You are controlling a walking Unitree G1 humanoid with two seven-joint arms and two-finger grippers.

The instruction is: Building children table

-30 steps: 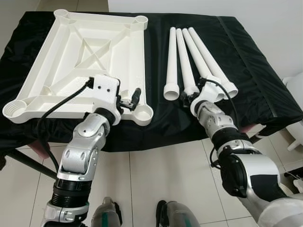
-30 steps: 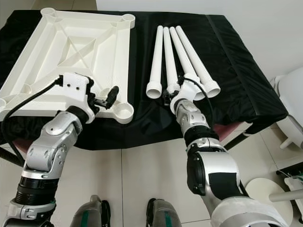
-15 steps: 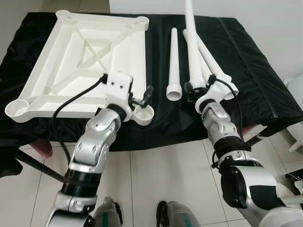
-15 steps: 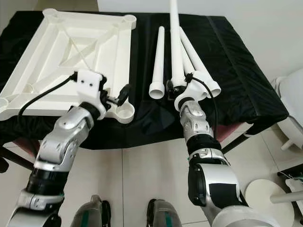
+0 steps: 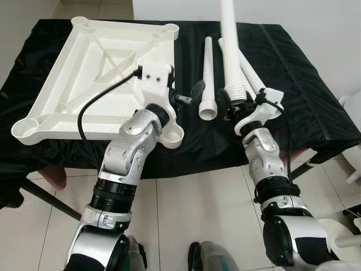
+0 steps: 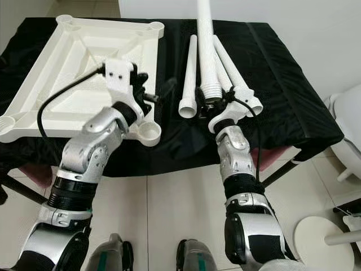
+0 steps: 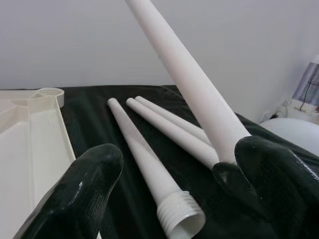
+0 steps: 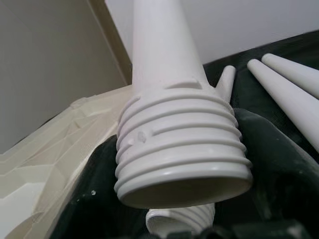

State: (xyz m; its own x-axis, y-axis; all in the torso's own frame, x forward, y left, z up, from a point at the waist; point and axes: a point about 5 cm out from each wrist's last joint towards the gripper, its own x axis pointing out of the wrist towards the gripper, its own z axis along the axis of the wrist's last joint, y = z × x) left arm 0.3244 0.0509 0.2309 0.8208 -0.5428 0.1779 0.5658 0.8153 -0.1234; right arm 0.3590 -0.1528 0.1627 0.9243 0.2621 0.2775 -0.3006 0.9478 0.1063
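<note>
Right wrist view: right end effector [image 5: 234, 104] apparently clamps leg [image 5: 230, 39].

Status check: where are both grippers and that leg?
Right gripper shut on table leg, raised. Left gripper open beside tabletop. Three legs on cloth.

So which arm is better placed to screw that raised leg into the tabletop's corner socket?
The right, probably. Its tool already grips the raised leg at its threaded end. The left tool, open and holding nothing, hovers beside the nearest corner socket.
</note>
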